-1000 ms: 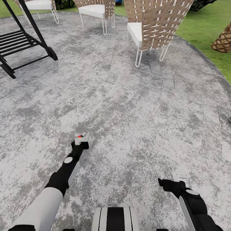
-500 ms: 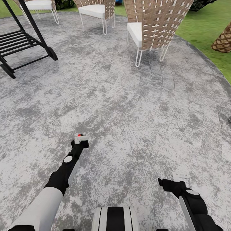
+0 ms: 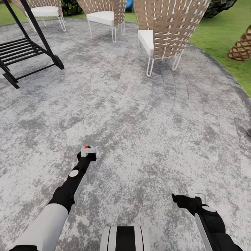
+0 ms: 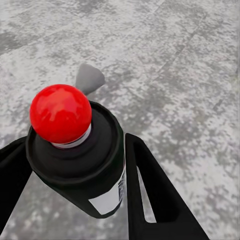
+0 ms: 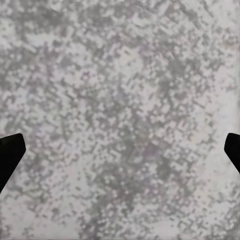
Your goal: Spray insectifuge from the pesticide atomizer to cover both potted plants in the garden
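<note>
Head view: the left gripper (image 3: 88,152) at seven o'clock carries the pesticide atomizer (image 3: 85,147) upright over the patio (image 3: 139,115), seemingly in transit; chairs (image 3: 164,31) stand at twelve.

Left wrist view: fingers (image 4: 150,195) clamp the atomizer's body.

Right wrist view: the right gripper (image 5: 120,150) hangs spread wide, empty.

Left arm extended forward and low, its gripper (image 3: 88,151) clamped on the pesticide atomizer (image 4: 80,150), fingers (image 4: 150,195) pressed to either side; right arm bent closer to the trunk, its gripper (image 3: 196,191) spread wide, nothing between its fingers (image 5: 10,150).
</note>
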Robot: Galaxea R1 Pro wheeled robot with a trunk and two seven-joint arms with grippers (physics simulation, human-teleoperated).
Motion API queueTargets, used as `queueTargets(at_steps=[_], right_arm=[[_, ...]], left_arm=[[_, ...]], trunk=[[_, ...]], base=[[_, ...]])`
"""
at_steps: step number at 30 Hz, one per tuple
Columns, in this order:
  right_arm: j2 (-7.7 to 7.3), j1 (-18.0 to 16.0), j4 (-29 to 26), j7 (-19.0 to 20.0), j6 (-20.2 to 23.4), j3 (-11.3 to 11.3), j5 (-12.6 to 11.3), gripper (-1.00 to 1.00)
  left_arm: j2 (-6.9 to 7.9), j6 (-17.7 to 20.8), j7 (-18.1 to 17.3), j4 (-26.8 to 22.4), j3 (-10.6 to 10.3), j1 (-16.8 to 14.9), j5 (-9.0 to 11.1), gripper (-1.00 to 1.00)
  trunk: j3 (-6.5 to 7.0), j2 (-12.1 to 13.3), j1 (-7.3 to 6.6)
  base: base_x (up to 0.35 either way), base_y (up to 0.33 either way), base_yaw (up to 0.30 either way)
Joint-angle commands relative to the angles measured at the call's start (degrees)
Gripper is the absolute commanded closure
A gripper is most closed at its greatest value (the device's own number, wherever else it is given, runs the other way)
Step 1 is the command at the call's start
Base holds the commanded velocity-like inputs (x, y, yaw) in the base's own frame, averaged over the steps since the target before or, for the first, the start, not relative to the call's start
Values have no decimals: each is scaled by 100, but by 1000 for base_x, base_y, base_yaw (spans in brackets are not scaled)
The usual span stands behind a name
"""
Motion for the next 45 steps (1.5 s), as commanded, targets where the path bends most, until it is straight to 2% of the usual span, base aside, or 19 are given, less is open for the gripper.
queueTargets(at_steps=[1,11,15,16,19,29,35,45], right_arm=[[-1,-2,-7,3,28,-2,-9,-100],[4,-2,-9,3,45,1,-9,-100],[14,-2,-11,-1,53,7,-9,-100],[16,-2,-13,-8,58,8,-9,-100],[11,-2,-12,0,60,-16,-9,-100],[-27,-2,-6,3,63,-27,-9,-100],[-20,-2,-6,-3,63,-20,-4,-100],[8,-2,-13,-17,79,-22,-1,-100]], left_arm=[[-1,-17,2,4,0,-1,7,100],[-9,20,0,10,-4,-9,6,100],[-3,470,-6,11,-1,-9,18,100],[-2,888,-14,17,2,-8,21,100],[-1,1220,-30,30,3,-3,35,100],[-10,1370,-19,62,-6,-1,30,100],[-10,1953,-16,28,-9,44,19,100],[-10,2193,-17,17,-8,113,13,100]], trunk=[[19,0,-4],[241,13,-29],[329,19,-40],[351,20,-42],[418,24,-50],[639,38,-76],[772,46,-91],[994,59,-117]], base=[[0,0,0],[0,0,0],[0,0,0],[0,0,0],[0,0,0],[0,0,-1],[0,0,-56],[0,0,-9]])
